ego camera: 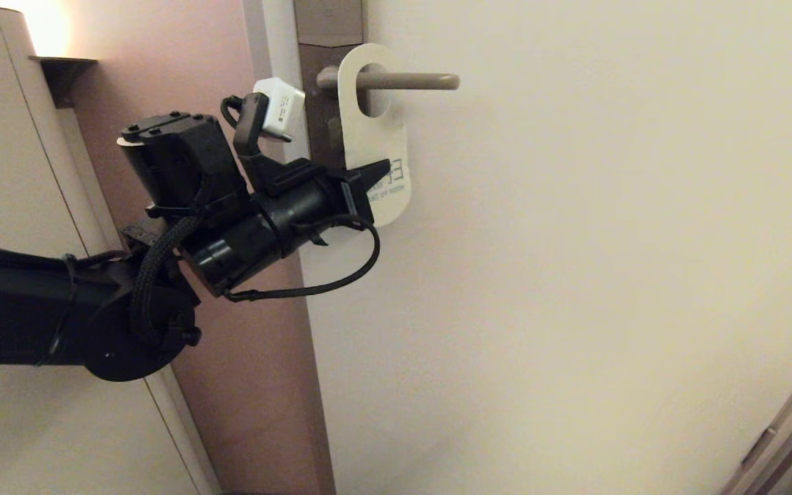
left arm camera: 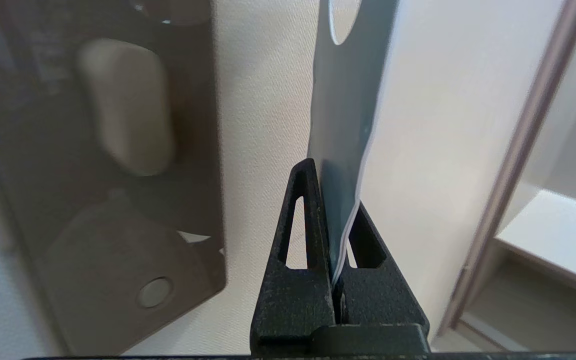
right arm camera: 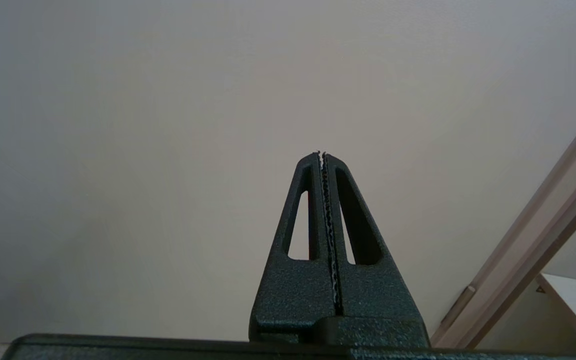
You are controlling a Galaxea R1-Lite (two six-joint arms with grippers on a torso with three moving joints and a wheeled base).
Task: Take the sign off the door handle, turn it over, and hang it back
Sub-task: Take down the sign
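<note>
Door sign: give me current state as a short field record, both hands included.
sign: hung on the door handle through its oval hole, white side facing out
sign tilt: lower end pulled toward the left hand
left hand: shut on the sign's lower edge, card pinched between both fingers
right hand: shut, holding nothing, facing bare door
backplate: beside the sign

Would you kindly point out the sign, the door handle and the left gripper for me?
sign [ego camera: 377,141]: head view, on its white face below the oval hole.
door handle [ego camera: 423,82]: head view, on the lever's bare shaft.
left gripper [left arm camera: 335,200]: left wrist view, between fingertips clamping the sign.
</note>
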